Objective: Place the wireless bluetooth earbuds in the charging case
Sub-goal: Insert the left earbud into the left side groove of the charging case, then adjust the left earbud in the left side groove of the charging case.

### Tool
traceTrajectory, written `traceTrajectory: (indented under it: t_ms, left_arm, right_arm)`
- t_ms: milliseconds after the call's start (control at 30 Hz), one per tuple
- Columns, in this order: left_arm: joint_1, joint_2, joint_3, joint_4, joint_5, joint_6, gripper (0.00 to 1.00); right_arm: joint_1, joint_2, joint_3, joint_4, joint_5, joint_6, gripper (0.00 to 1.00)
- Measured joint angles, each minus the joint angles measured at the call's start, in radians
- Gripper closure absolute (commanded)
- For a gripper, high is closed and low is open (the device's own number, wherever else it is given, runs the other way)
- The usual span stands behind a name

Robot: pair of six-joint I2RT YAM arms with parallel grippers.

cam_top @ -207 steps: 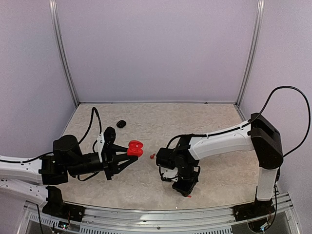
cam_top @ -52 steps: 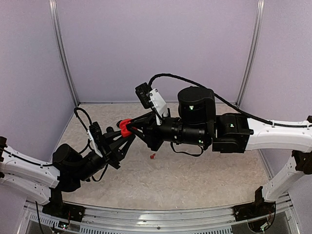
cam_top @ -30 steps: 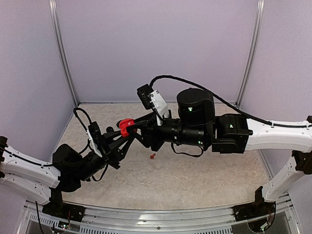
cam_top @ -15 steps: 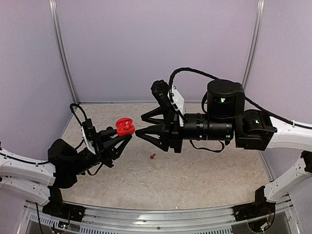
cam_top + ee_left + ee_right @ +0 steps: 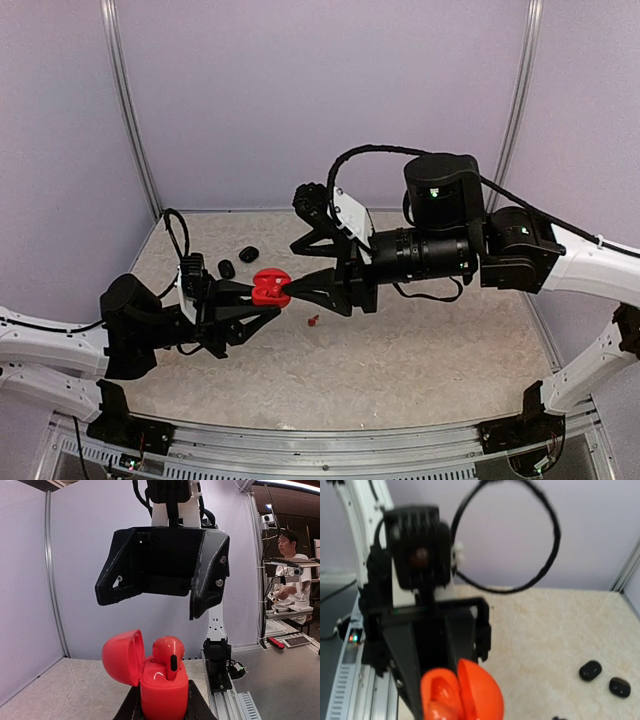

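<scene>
My left gripper (image 5: 262, 300) is shut on the base of a red charging case (image 5: 270, 288), held above the table with its lid (image 5: 122, 657) swung open. One red earbud (image 5: 167, 656) stands in the case (image 5: 162, 690), its head sticking out. In the left wrist view the left gripper (image 5: 162, 706) clamps the case from both sides. My right gripper (image 5: 292, 268) is open just right of the case, one finger above and one level with it, holding nothing. From the left wrist it hangs over the case as the right gripper (image 5: 145, 607). A second red earbud (image 5: 313, 321) lies on the table below.
Two small black pebble-like pieces (image 5: 248, 253) (image 5: 227, 268) lie on the table at the back left, also seen as black pieces (image 5: 590, 670) (image 5: 620, 686) in the right wrist view. Purple walls close off the back and sides. The table (image 5: 420, 360) is beige and speckled.
The right gripper has opened and drawn back from the case, leaving the red earbud in it. The left gripper has carried the case lower and to the right.
</scene>
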State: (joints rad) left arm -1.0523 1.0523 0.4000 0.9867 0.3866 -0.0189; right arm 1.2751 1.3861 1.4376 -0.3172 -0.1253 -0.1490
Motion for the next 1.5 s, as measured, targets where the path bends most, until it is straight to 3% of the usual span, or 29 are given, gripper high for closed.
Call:
traceTrajectory:
  t_ms: [433, 1500]
  left_arm:
    - [0.000, 0.033, 0.015, 0.000, 0.069, -0.026, 1.00]
    - [0.004, 0.048, 0.015, 0.028, 0.086, -0.045, 1.00]
  right_arm:
    - [0.000, 0.013, 0.002, -0.036, 0.028, -0.010, 0.39]
    - [-0.002, 0.057, 0.042, -0.060, 0.066, -0.007, 0.38]
